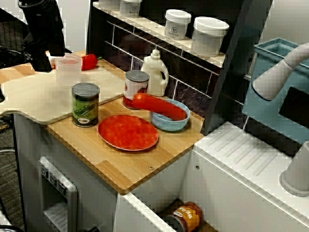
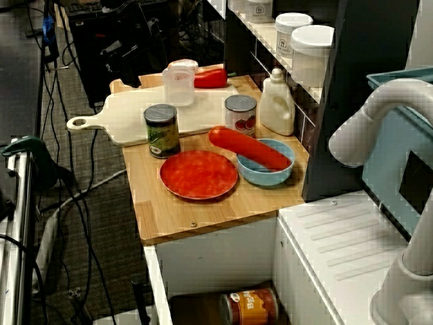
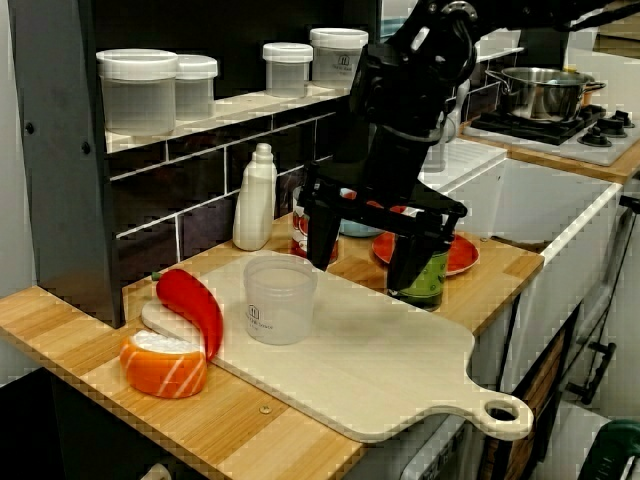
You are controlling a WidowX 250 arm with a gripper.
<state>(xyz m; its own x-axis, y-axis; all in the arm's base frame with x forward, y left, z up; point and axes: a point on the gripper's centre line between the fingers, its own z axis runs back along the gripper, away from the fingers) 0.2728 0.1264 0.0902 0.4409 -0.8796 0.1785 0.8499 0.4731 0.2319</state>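
In the view facing the arm, my black gripper [image 3: 362, 250] hangs open over the pale cutting board [image 3: 400, 370], its fingers spread wide with nothing between them. A translucent plastic cup [image 3: 280, 298] stands on the board just in front of it. Behind the finger on the picture's right is a green-label can [image 3: 420, 280]. In the side view the gripper [image 1: 41, 65] is right beside the cup [image 1: 68, 70]. A red pepper [image 3: 192, 308] and an orange salmon piece [image 3: 163, 362] lie at the board's far end.
A red plate [image 1: 128, 132], a blue bowl [image 1: 166, 126] holding a red sausage [image 1: 159, 106], a red-label can [image 1: 136, 88] and a white bottle [image 1: 155, 72] stand by the tiled wall. Lidded jars [image 1: 209, 35] line the shelf. Another can [image 2: 250, 306] lies below the counter.
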